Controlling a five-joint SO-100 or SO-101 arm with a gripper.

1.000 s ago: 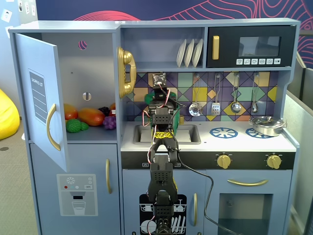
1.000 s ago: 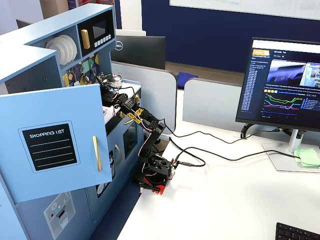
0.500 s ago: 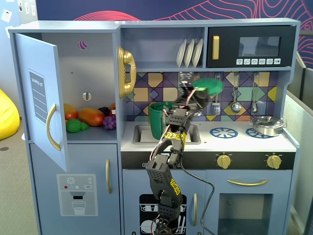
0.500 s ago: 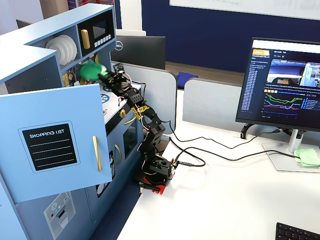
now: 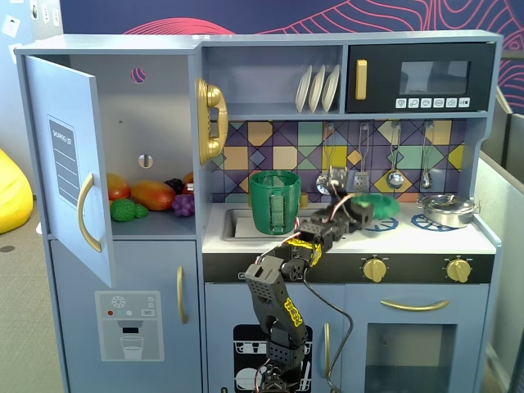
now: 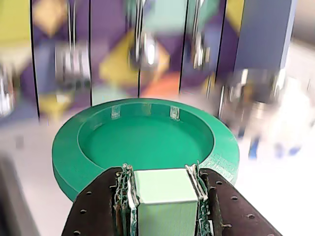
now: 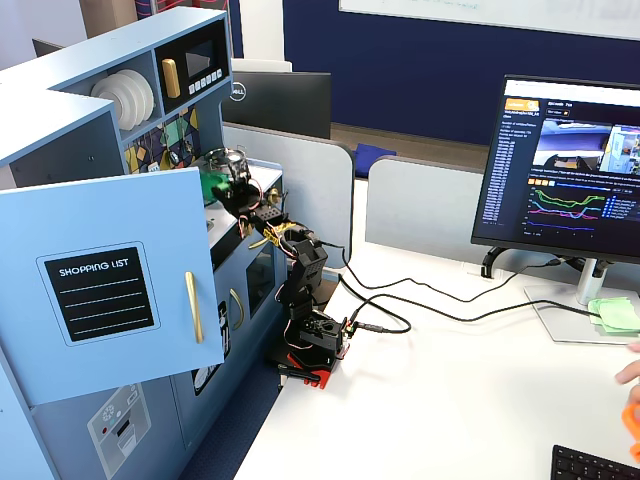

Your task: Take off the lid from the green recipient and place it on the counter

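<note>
a: what are the fingers (image 6: 199, 184) doing?
b: pinching the near rim of the lid (image 6: 147, 142) in the wrist view, by a pale green tab clamped between them.
a: and where's the lid?
b: extending away from the gripper (image 5: 367, 211), above the counter (image 5: 409, 238), right of the green recipient (image 5: 275, 201), which stands open-topped at the sink; touching the counter or not, i can't tell.

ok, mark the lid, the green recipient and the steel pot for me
lid (image 6: 142, 142), wrist view, on its recessed centre.
green recipient (image 5: 275, 203), a fixed view, on its ribbed front wall.
steel pot (image 5: 447, 210), same fixed view, on its side.
</note>
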